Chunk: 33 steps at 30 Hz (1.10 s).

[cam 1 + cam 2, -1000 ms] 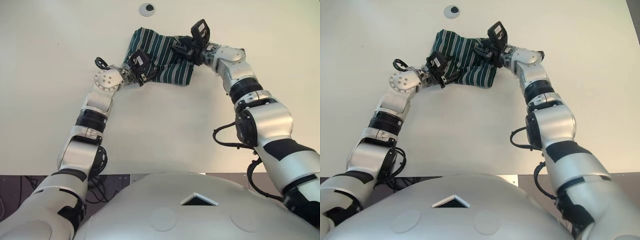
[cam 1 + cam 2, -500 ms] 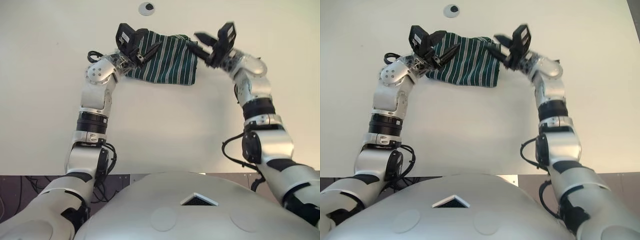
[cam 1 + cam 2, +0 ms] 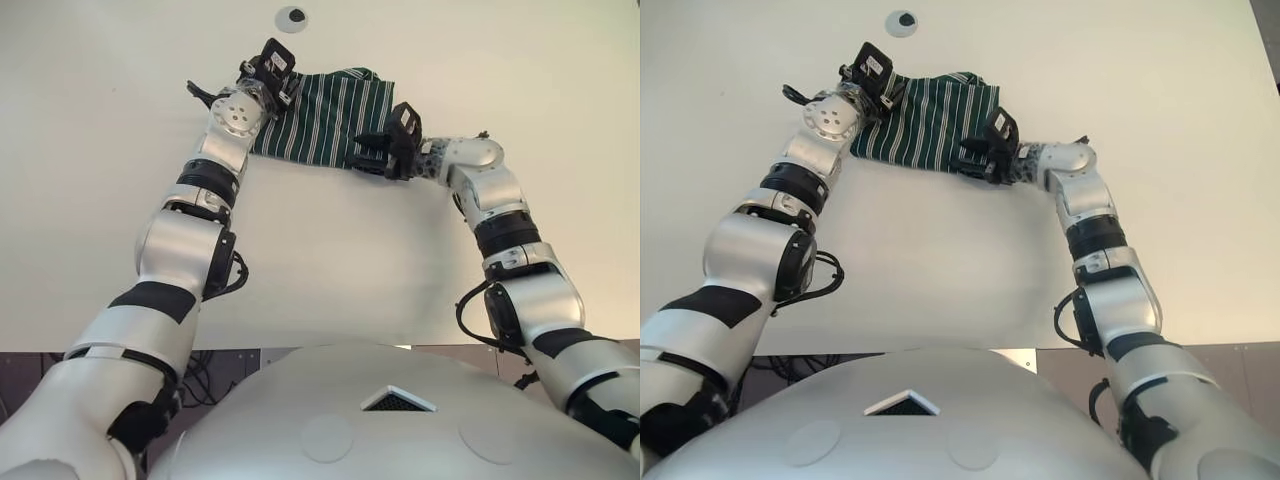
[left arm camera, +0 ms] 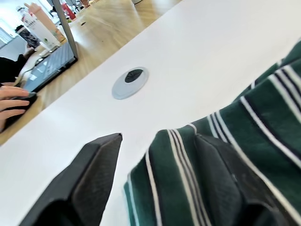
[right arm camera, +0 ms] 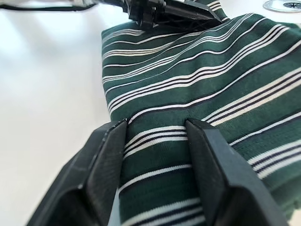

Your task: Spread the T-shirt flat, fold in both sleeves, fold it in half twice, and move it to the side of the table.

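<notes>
**Position.** The T-shirt (image 3: 325,115) lies at the far middle of the counter (image 3: 320,260), drawn up into a compact striped rectangle several layers thick. Judged from its shape, the folds are done and the move to the side remains.

**Pincers.** The left pincer (image 4: 160,139) sits at the shirt's far-left corner, released, its jaws spread with a ridge of cloth rising between them. The right pincer (image 5: 156,123) sits at the near-right corner, also released, jaws astride the folded edge. Neither has closed on the fabric.

**Risks.**
- If either pincer closes on the top layer alone, the bundle is likely to peel open when it is moved.
- The two holds are on opposite corners — an uneven pull would probably twist the rectangle or drag one fold loose.
- The round cable grommet (image 3: 292,15) lies just beyond the shirt's far edge; a push in that direction could catch the hem on it.

**Surface and room.** The counter is white, smooth and matt, so cloth should slide on it rather than grip. Past its far edge there is a wooden surface carrying a laptop (image 4: 47,61) and a bottle (image 4: 44,26).
</notes>
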### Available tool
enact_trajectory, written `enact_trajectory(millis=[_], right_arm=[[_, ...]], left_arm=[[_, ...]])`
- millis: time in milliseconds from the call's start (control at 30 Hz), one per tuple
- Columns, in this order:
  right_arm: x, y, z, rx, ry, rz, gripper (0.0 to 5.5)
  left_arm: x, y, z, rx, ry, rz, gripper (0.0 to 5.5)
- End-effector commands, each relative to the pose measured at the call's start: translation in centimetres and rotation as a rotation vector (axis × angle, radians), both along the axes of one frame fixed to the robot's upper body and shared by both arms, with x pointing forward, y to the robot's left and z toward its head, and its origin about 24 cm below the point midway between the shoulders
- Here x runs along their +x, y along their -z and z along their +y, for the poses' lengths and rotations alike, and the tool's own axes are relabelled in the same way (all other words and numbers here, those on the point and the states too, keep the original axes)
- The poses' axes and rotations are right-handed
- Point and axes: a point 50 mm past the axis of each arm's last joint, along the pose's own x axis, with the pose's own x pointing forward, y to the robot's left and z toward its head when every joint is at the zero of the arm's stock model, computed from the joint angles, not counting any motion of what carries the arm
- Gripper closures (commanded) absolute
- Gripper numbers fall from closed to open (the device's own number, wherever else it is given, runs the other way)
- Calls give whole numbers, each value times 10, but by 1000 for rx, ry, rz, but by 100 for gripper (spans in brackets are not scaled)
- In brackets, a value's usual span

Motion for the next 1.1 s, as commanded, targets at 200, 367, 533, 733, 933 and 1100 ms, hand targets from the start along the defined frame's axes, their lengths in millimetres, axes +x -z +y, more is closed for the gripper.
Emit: enact_trajectory(millis=[200,367,533,733,933,1100], right_arm=[[11,-7,-10,52,125,-97,325],[24,-51,-14,297,182,-218,325],[38,-58,-1,300,231,-219,294],[43,-32,17,178,234,-133,193],[41,-11,12,53,247,-77,149],[30,25,-21,-297,383,5,149]], left_arm=[[10,-29,10,-305,-85,-151,267],[18,-79,24,-468,-68,-387,267],[11,-98,52,-453,-123,-479,265],[0,-79,71,-442,-204,-424,265],[-3,-74,64,-465,-185,-402,265],[-4,-75,61,-475,-168,-394,265]])
